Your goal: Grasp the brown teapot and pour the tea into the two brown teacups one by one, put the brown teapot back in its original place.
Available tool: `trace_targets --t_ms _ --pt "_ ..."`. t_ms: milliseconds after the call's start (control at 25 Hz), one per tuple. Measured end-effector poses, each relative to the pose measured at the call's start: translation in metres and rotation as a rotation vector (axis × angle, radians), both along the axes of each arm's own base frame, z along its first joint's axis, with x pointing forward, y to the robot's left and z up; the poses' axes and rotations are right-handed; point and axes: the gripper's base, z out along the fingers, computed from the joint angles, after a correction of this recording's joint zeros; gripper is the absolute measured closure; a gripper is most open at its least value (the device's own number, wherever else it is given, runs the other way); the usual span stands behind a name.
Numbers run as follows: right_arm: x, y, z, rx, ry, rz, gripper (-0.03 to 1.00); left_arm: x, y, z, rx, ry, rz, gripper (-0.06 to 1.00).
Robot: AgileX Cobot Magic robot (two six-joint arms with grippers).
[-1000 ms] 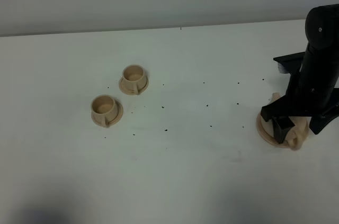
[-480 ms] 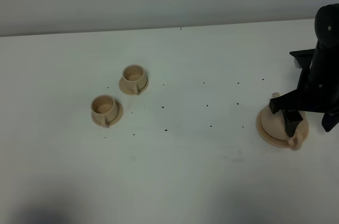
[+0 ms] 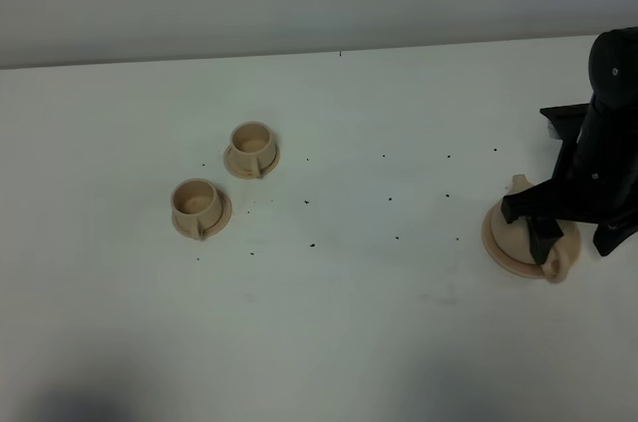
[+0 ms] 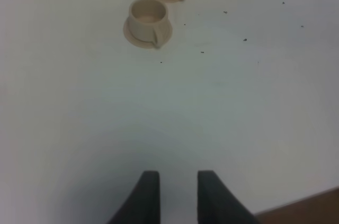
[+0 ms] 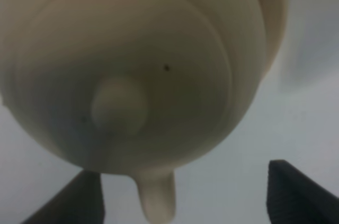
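- brown teapot (image 3: 510, 238) stands upright at the right side of the table (image 3: 379, 302), under the right arm; cannot tell whether a plate lies beneath it.
- right gripper (image 5: 183, 170): jaws spread wide around the teapot's handle, gripping nothing.
- 2 cups left of centre, far teacup (image 3: 251, 146) and near teacup (image 3: 197, 205), each on its saucer, well apart from the teapot.
- left gripper (image 4: 174, 176): jaws slightly parted, narrow gap, empty.
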Motion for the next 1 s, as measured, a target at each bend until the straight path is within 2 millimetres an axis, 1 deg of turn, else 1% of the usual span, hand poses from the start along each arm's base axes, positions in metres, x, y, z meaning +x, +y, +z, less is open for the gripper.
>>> trace_targets --t_ms 680,800,1000 --pt "-0.0007 -0.0004 -0.0015 0.0 0.001 0.024 0.39 0.0 0.0 0.0 0.0 0.0 0.0 0.72" --pt "-0.0007 -0.0004 -0.0015 0.0 0.0 0.03 0.42 0.0 0.0 0.0 0.0 0.0 0.0 0.72" --pt "-0.0008 -0.0001 -0.0015 0.004 0.001 0.028 0.51 0.0 0.0 0.0 0.0 0.0 0.0 0.72"
